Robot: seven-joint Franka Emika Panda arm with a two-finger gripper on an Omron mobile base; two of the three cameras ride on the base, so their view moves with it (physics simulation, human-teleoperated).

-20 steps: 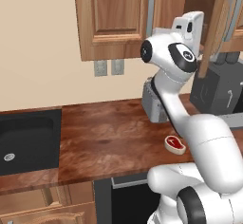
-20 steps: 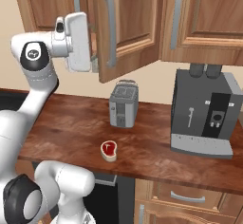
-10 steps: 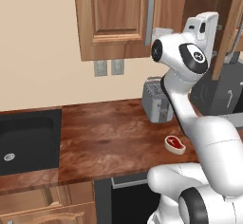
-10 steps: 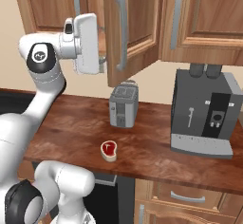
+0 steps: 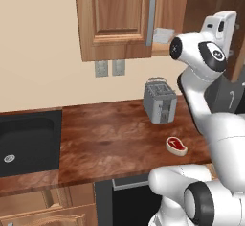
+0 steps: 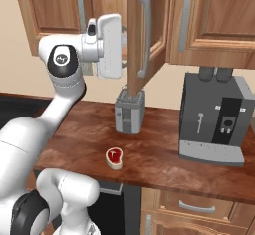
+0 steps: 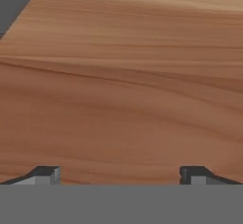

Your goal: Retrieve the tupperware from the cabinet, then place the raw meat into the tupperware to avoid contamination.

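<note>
a: hand view gave us plain wood grain close in front of the gripper, with its two dark fingertips standing wide apart and nothing between them. we took the claw as open and empty.

b: and from the base cameras, where did we find the hand?

a: in the right base view the hand was raised level with the cabinet, just left of the edge of its swung-out door. the door's grey bar handle faced us. we could not tell whether the hand touched the door.

b: did we see the tupperware?

a: we did, in the left base view. the tupperware sat on the shelf inside the cabinet, a pale grey box showing just right of the left door's bar handle.

b: and the raw meat?

a: the raw meat lay flat on the wooden counter, near the front edge, in front of the toaster and apart from it. the right base view showed the same steak, with the coffee machine well to its right on the counter. a dark sink sat at the far left.
</note>
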